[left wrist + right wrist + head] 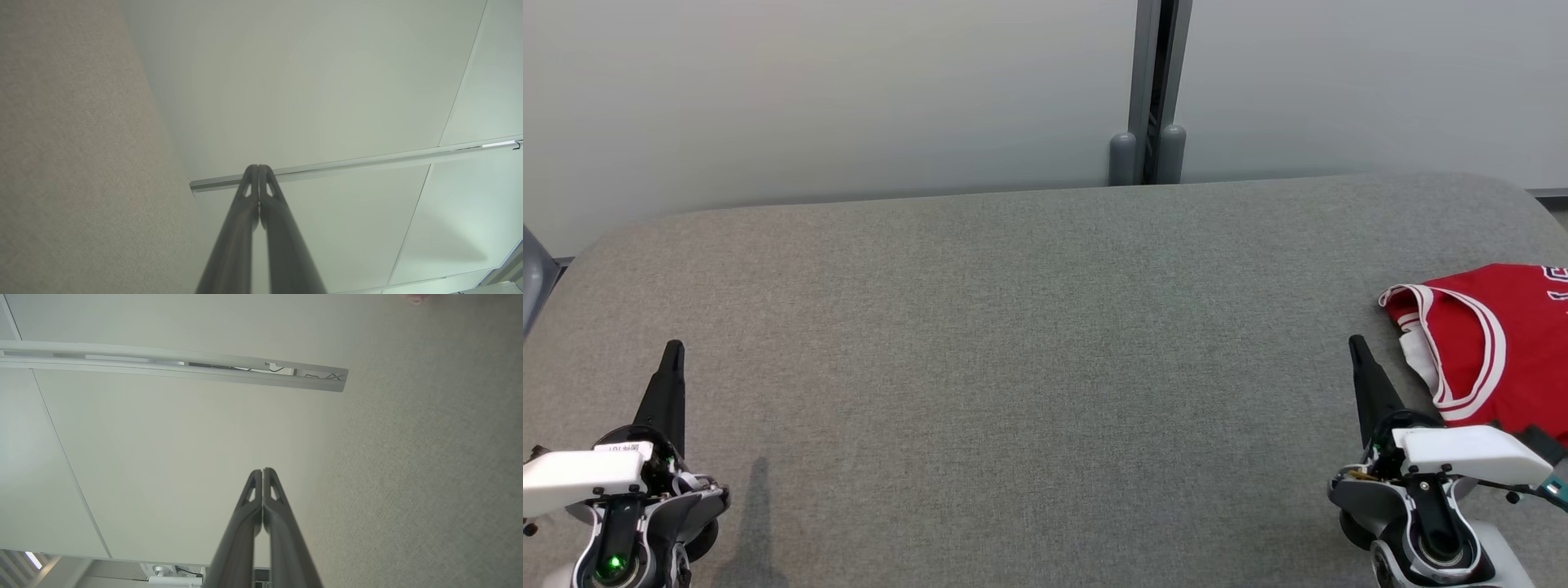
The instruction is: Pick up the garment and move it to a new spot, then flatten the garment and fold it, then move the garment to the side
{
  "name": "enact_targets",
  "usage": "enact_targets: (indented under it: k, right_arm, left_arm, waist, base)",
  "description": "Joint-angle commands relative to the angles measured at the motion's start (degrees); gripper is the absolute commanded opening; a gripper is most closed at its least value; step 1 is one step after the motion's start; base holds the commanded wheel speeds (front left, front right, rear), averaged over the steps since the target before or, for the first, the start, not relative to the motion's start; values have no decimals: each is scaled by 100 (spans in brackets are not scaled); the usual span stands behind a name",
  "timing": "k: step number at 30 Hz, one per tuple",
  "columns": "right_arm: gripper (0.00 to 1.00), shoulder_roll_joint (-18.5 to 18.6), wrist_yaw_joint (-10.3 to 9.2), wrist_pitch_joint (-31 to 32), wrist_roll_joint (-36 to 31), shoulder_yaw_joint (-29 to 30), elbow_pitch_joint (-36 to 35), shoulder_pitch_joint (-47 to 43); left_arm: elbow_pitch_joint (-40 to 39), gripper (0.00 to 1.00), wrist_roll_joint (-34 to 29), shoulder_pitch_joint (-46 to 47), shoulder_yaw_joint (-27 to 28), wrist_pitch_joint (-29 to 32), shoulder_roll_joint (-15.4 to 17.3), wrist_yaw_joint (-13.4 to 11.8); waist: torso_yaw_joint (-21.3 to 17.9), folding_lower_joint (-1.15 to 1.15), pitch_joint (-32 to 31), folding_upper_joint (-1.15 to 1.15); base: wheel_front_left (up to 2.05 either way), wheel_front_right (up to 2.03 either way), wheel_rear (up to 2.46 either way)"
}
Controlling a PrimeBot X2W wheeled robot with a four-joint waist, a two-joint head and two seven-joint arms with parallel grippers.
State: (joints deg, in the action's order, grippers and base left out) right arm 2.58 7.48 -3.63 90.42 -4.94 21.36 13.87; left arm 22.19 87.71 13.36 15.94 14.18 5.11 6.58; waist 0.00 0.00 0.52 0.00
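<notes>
Left wrist view: the left gripper (pixel 258 168) is pressing its two dark fingers (pixel 235 232) together at the tips, and nothing is sitting between them. The closed tips are pointing along the grey table (pixel 73 163) toward a pale wall (pixel 306 81), where a metal rail (pixel 359 162) is running across.

Right wrist view: the right gripper (pixel 262 471) is also standing closed, finger against finger, and is gripping nothing. Grey table cloth is spreading along the right side of this view. A pink smear is showing at the top edge, too blurred to identify.

Head view: both grippers are hanging at the near corners of the table, the left at the lower left and the right at the lower right, fingers pointing away from the robot. They are hanging well above the cloth, not touching it.

The garment (pixel 1515 343), red with white striped trim, is lying on the table at the far right, partly cut off by the frame edge. Its neck opening is facing inward. It is lying just beside the right gripper, on that gripper's outer side, and the dark fingers are standing apart from the cloth. A dark post (pixel 1158 90) is dividing the wall panels behind the table.
</notes>
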Motion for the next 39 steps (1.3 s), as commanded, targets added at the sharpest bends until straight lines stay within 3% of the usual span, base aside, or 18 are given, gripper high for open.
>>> enact_targets:
  k: [1, 10, 39]
  right_arm:
    - [0, 51, 2, -34, 140, -11, 34, 95]
    - [0, 54, 2, -44, 445, -36, 122, 169]
    - [0, 53, 2, -40, 418, -34, 114, 154]
  left_arm:
    - [24, 0, 88, 126, 67, 47, 2, 60]
    - [109, 0, 305, 187, 190, 143, -64, 119]
    - [100, 0, 255, 192, 211, 158, -78, 117]
  waist:
    - [0, 0, 3, 0]
    - [0, 0, 21, 0]
    - [0, 0, 21, 0]
  base:
    - [0, 0, 0]
    - [0, 0, 0]
    - [0, 0, 0]
